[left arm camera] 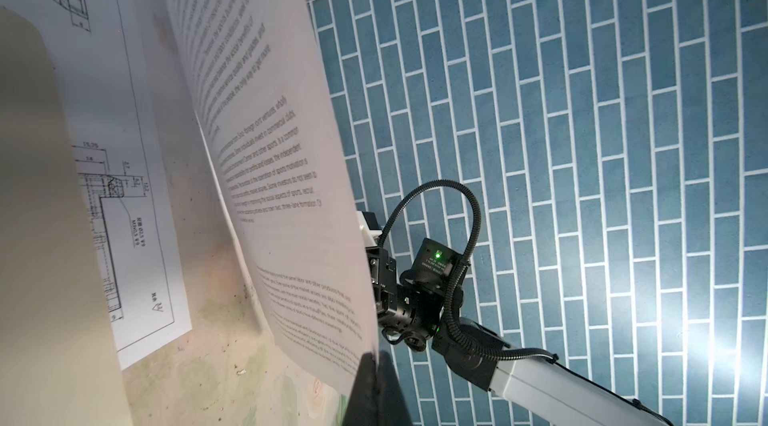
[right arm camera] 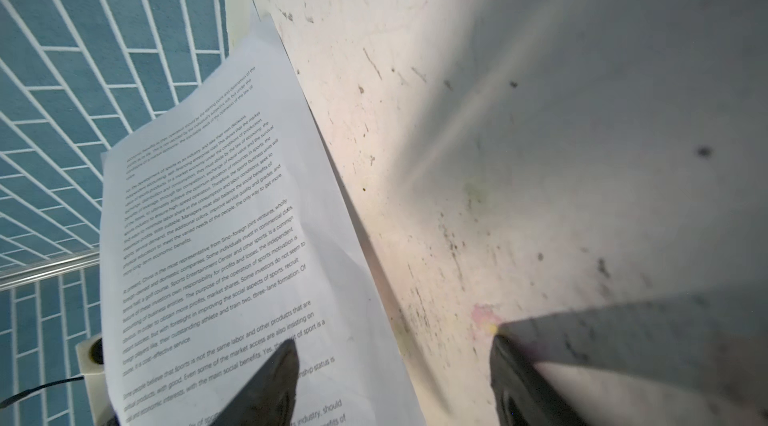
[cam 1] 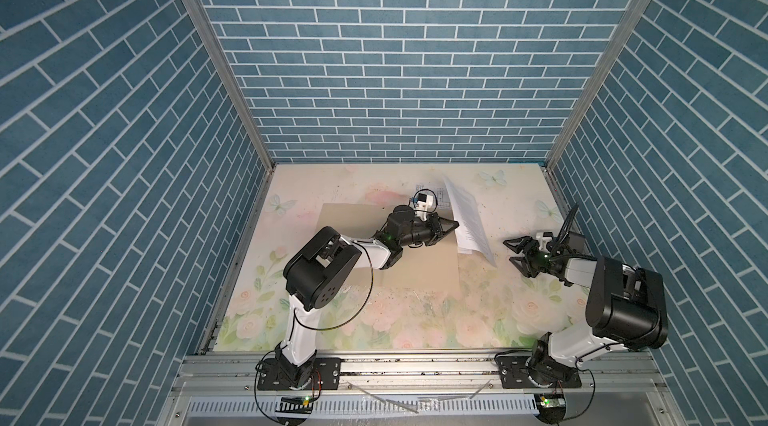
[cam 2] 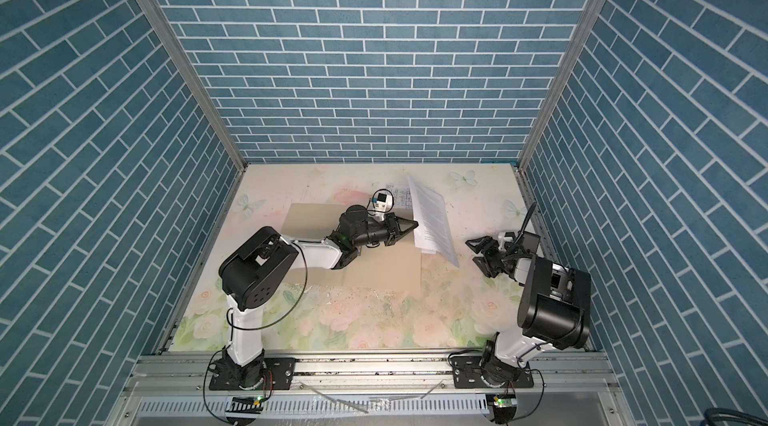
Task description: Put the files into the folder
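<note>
My left gripper (cam 1: 456,225) (cam 2: 417,223) (left arm camera: 376,361) is shut on the edge of the text-printed file (cam 1: 469,216) (cam 2: 432,216) (left arm camera: 282,153) (right arm camera: 216,236). The sheet stands lifted and tilted over the right edge of the beige folder (cam 1: 415,266) (cam 2: 386,270) (left arm camera: 37,236). The folder lies flat under my left arm. The file with line drawings (cam 1: 441,197) (cam 2: 400,195) (left arm camera: 120,145) lies flat behind it, partly hidden. My right gripper (cam 1: 509,251) (cam 2: 471,251) (right arm camera: 392,345) is open just right of the lifted sheet and grips nothing.
The floral tabletop (cam 1: 332,320) is boxed in by blue brick walls (cam 1: 395,70) at the back and both sides. A metal rail (cam 1: 415,370) runs along the front. My right arm (left arm camera: 419,299) shows behind the lifted sheet in the left wrist view.
</note>
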Motion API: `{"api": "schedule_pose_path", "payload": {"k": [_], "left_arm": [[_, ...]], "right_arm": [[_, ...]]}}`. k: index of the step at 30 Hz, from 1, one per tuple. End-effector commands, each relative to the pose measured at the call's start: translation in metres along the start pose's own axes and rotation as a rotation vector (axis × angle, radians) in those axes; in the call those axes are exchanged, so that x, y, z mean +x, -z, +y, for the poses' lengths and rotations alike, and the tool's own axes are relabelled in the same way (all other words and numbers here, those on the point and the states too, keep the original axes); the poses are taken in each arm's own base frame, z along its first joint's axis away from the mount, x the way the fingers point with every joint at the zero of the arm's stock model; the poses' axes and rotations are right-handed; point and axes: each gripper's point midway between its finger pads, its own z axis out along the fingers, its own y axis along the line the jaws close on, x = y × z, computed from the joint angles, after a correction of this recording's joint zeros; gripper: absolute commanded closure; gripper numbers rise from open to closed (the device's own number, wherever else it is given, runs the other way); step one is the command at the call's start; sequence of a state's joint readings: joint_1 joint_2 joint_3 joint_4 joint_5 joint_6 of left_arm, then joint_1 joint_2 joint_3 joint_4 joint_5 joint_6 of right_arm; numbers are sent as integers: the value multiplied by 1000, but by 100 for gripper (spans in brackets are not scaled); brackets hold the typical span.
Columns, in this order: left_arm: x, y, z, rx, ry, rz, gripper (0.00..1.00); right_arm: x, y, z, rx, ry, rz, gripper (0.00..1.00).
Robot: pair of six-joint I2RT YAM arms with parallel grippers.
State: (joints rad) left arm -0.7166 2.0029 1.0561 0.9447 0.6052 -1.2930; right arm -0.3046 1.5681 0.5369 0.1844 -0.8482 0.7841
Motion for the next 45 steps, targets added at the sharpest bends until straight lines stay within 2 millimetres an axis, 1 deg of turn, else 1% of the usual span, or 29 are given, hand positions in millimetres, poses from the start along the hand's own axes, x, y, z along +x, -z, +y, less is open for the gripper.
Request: {"api": "schedule_pose_path", "payload": {"k": [1,6,9,11,14,17,21,26,28,31,33,36,39,42,45], "left_arm": [[-14,4,-29,64,-30,-47,100],[-20,4,-41,80,-43,-64,100],[-24,2,-53,99,-53,-64,100],[-26,0,-62,114,-63,-58,100],[-26,0,-70,121,-75,-60,100],[-24,1,-71,121,-80,-61,100],[-18,-2,-71,130,-79,-53,100],[-14,-3,-73,147,-80,-47,100],[-12,-4,-74,152,-81,-45,100],[-10,-4,-76,169,-73,-45,100],[-9,-3,-77,185,-63,-44,100],[-5,-1,-76,196,-54,-46,100],[-1,2,-74,200,-49,-43,100],[1,5,-73,206,-38,-38,100],[3,7,-74,221,-35,-39,100]], "right_arm": [[6,1,0,-50,-88,-11,26],[20,7,3,-78,-140,-23,25],[28,13,7,-104,-175,-33,24],[29,16,10,-123,-201,-48,23],[28,17,21,-194,-255,-60,22],[30,13,34,-249,-288,-52,20],[34,5,47,-288,-325,-41,18],[29,3,62,-358,-369,-58,17],[30,0,68,-378,-376,-53,17],[29,-4,71,-395,-393,-57,18],[26,-5,74,-419,-401,-56,19],[21,-8,81,-466,-413,-53,25],[20,-14,79,-462,-421,-44,31],[20,-14,82,-467,-401,-44,33],[20,-12,90,-484,-384,-33,33]]}}
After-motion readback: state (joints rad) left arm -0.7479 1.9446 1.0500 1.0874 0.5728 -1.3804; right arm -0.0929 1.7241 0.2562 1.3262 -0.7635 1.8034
